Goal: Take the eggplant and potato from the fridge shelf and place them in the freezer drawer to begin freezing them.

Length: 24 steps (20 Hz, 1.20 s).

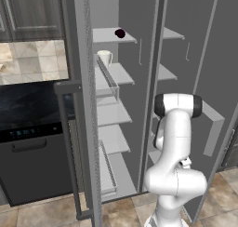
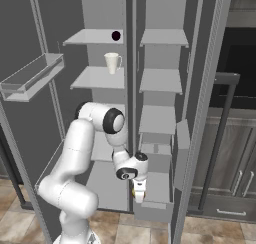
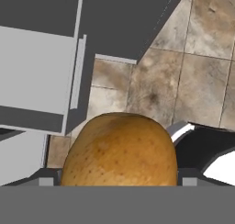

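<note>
The potato (image 3: 119, 149), a tan-orange speckled lump, sits between my fingertips in the hand view, and my gripper (image 3: 118, 182) is shut on it. From the right base view my gripper (image 2: 138, 192) hangs pointing down, low at the front left corner of the pulled-out grey freezer drawer (image 2: 156, 188), with a bit of the potato (image 2: 134, 192) showing. The drawer (image 3: 36, 71) lies to the upper left in the hand view, with floor tiles behind the potato. The dark eggplant (image 1: 120, 33) (image 2: 116, 36) rests on the top fridge shelf.
A white cup (image 1: 105, 57) (image 2: 112, 62) stands on the shelf below the eggplant. Both fridge doors are open: one with a see-through bin (image 2: 30, 78) on the left, one with a bar handle (image 2: 220, 138) on the right. A dark oven (image 1: 32, 142) is further left.
</note>
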Motion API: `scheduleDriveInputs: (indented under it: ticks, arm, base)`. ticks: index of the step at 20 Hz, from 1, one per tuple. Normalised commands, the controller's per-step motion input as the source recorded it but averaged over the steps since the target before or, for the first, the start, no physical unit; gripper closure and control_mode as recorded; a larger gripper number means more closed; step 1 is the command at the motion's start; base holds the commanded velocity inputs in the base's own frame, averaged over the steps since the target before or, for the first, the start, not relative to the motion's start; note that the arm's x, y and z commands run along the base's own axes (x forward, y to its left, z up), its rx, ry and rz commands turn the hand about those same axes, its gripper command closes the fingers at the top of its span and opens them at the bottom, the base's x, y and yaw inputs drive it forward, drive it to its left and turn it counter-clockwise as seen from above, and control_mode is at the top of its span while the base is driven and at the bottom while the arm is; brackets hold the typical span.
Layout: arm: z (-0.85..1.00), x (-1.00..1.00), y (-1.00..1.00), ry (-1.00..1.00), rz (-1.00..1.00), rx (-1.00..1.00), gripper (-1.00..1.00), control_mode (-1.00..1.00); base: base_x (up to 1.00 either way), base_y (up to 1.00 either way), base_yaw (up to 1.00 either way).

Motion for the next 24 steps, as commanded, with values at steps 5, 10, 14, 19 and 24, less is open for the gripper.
scheduleDriveInputs:
  ticks: [5, 10, 14, 19, 24]
  arm:
    - [0.0, 0.18, -0.12, 0.01, 0.0, 0.05, 1.0, -1.0]
    - [0.0, 0.32, -0.1, 0.01, 0.0, 0.03, 1.0, -1.0]
    - [-0.08, 0.34, -0.07, 0.01, 0.0, 0.01, 1.0, -1.0]
    - [-0.3, 0.23, -0.06, 0.0, 0.0, 0.0, 1.0, -1.0]
    - [-0.29, 0.24, -0.11, 0.0, 0.0, 0.0, 1.0, -1.0]
  base:
    - [0.0, 0.0, 0.0]
    - [0.0, 0.0, 0.0]
    - [0.0, 0.0, 0.0]
    - [0.0, 0.0, 0.0]
    - [0.0, 0.0, 0.0]
